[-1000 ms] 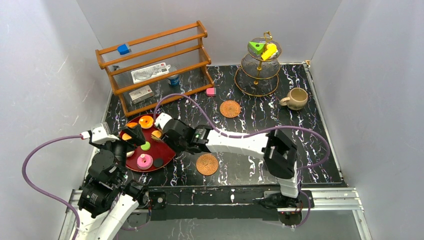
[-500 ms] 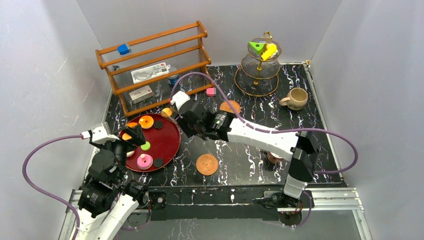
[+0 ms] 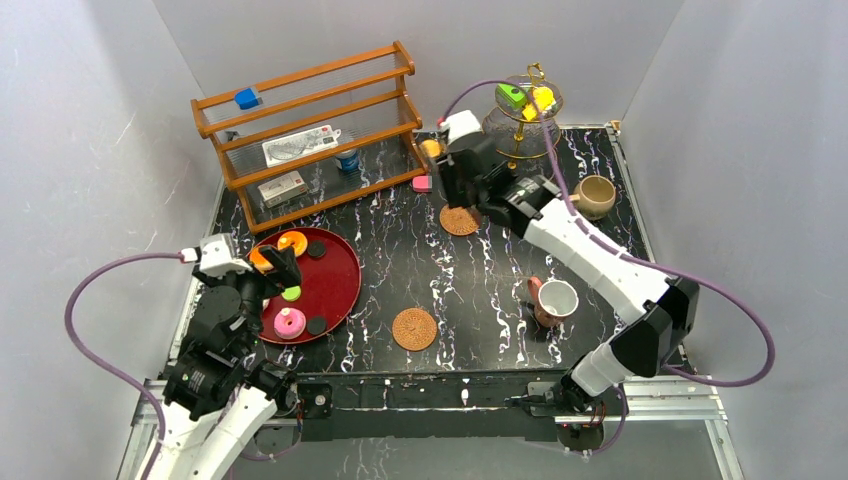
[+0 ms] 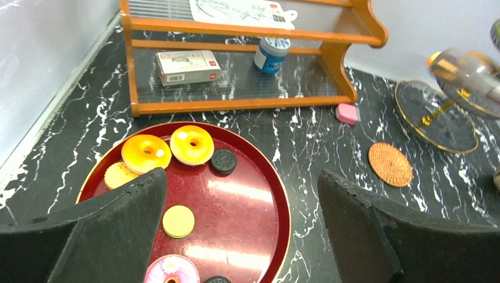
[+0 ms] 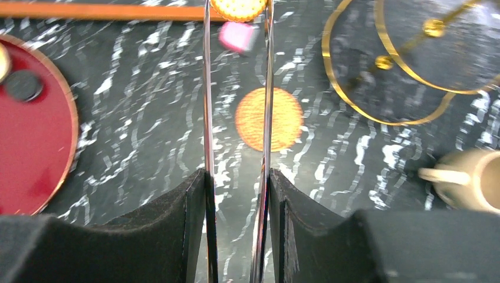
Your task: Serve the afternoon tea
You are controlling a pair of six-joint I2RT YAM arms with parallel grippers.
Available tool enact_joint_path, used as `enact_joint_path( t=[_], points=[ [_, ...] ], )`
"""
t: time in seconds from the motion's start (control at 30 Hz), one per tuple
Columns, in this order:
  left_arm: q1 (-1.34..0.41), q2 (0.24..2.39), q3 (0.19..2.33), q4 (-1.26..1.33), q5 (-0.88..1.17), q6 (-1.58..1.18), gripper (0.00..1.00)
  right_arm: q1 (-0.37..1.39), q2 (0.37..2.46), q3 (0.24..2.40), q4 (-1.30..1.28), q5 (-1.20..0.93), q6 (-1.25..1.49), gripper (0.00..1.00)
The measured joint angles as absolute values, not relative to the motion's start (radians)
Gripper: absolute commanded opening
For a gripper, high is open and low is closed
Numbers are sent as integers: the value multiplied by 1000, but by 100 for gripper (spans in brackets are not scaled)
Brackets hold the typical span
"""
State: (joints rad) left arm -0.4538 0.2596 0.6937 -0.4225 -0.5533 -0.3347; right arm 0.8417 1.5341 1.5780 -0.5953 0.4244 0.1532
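The right pincer (image 5: 236, 177) is clamped on a pair of metal tongs (image 5: 207, 118). Its pads press the two blades to a narrow gap, and an orange cookie (image 5: 239, 7) is nipped at the tongs' tips. In the top view this pincer (image 3: 447, 162) hangs high at the far side of the worktop (image 3: 480, 270). The cookie (image 3: 431, 148) is just beside the glass tiered stand (image 3: 520, 150) and above the pink block (image 3: 422, 184). The green wedge (image 3: 511, 95) and the yellow piece (image 3: 541, 100) lie on the stand's top tier.

The left pincer (image 4: 242, 177) is spread wide and holds nothing. It hovers over the red tray (image 4: 247, 200), which carries the pink donut (image 4: 171, 271), two orange rounds (image 4: 191, 144) and two black discs (image 4: 224, 160).

One woven coaster (image 3: 460, 217) lies under the right arm and another (image 3: 414, 328) lies near the front. The beige mug (image 3: 592, 197) stands far right, and the pinkish-brown cup (image 3: 553, 301) stands nearer the front.

Half a second ago the right pincer was at the tray's far rim with the cookie. It has since swung across to the stand, uncovering the pinkish-brown cup. The left arm has barely shifted.
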Motion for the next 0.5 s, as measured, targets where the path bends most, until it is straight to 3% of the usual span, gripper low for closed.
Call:
enact_joint_path(
  t=[0.5],
  points=[
    [-454, 457, 689, -418, -439, -314, 96, 460, 1465, 1507, -630, 372, 127, 48]
  ],
)
